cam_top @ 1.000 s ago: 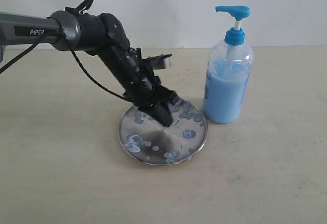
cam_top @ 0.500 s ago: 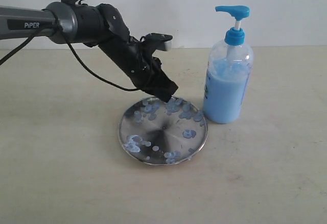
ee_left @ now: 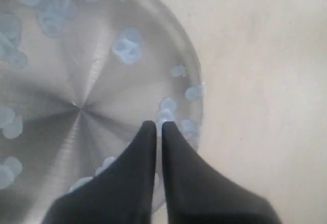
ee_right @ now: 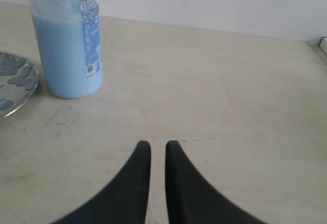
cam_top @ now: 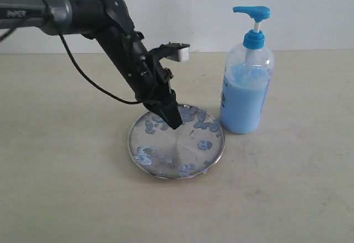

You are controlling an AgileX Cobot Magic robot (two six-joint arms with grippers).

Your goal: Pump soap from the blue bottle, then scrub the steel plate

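The steel plate (cam_top: 191, 149) lies on the table, dotted with pale blue soap (cam_top: 204, 145) blobs. My left gripper (cam_top: 172, 122) is shut with nothing between its fingers, tips pointing down over the plate's back half. In the left wrist view the shut left gripper (ee_left: 158, 126) hangs above the steel plate (ee_left: 92, 81) near its rim, with soap (ee_left: 127, 50) blobs around it. The blue bottle (cam_top: 246, 91) stands upright just right of the plate, its pump head (cam_top: 253, 12) untouched. My right gripper (ee_right: 157, 145) is shut and empty, held above bare table, well away from the blue bottle (ee_right: 66, 45).
A beige tabletop (cam_top: 287, 187) surrounds the plate and bottle, and a white wall runs behind. The left arm's black cable (cam_top: 88, 79) hangs over the table at left. The plate's rim (ee_right: 15, 83) shows at the edge of the right wrist view.
The left gripper lifted from the plate's middle to its back rim, then came down again over the back half of the plate. The soap blobs there have not shifted. The bottle has not moved.
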